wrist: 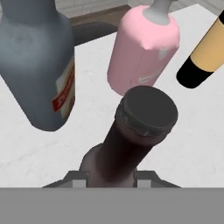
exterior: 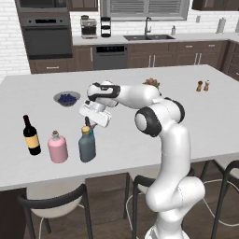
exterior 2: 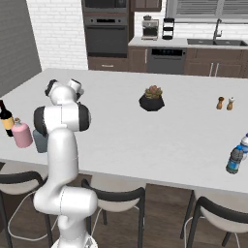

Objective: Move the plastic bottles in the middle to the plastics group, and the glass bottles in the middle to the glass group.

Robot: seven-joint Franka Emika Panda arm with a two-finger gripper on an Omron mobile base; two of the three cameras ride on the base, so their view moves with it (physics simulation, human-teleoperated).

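Claw (wrist: pixel 111 177) sits low on the neck of the slim dark brown glass beer-type bottle (wrist: pixel 131 140), one fingertip (wrist: pixel 78 178) on each side, apparently clamped on it; crimped dark cap faces the hand camera. My read: this is the drop-off step for the brown bottle, at the glass group.

Just past it, the squat grey-blue flask with tan cap (exterior: pixel 87 144) and the squat pink round-shouldered bottle with tan stopper (exterior: pixel 58 147) stand upright on the white tabletop (exterior: pixel 140 116). Beyond those, the dark wine bottle with yellow label and red top (exterior: pixel 31 135), also upright. So pink looks already parked with the group.

Cannot tell whether the brown bottle's base touches the tabletop; it is hidden behind the flask in the left base view.

Next move as I judge it: set it down upright in the gap, let go, lift straight up. Risk: flask is very near, easy to knock.

Arm pose: reaches left and low from the base, elbow high, wrist tilted downward.

Far right edge of tabletop: small clear plastic water bottle with blue label and blue cap (exterior 2: pixel 235 159), well apart from the claw, with another bottle close behind it; apparently the plastics group.
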